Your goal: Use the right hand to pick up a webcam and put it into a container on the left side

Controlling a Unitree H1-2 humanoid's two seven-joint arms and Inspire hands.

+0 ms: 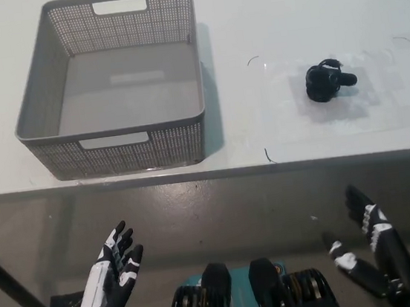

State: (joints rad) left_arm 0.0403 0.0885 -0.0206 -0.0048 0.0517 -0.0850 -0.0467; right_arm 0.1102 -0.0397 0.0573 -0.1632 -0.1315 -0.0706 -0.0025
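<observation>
- The container (118, 85) at the upper left of the frame is a grey plastic basket, rectangular with rounded corners. Its sloping walls are perforated in a fine grid, its floor is smooth, and slot handles are cut into the near and far walls. Nothing lies inside it.
- It stands on a white table (284, 9) with a smooth matte top; the table's front edge runs straight across the middle of the frame.
- The webcam (326, 81) is a small black, rounded body with a short stub pointing toward the right of the frame and a thin loop of cable at its top. It lies on the table at the right of centre, well apart from the basket, on a patch of clear, glossy film whose edges are only faintly visible.
- The right hand (374, 252), black with white patches, is at the lower right of the frame, below the table edge. Its fingers are spread and point upward, holding nothing. The webcam lies well above them in the frame, untouched.
- The left hand (115, 273), white with dark fingers, rests at the lower left, palm up, fingers apart and empty, below the basket's near wall.
</observation>
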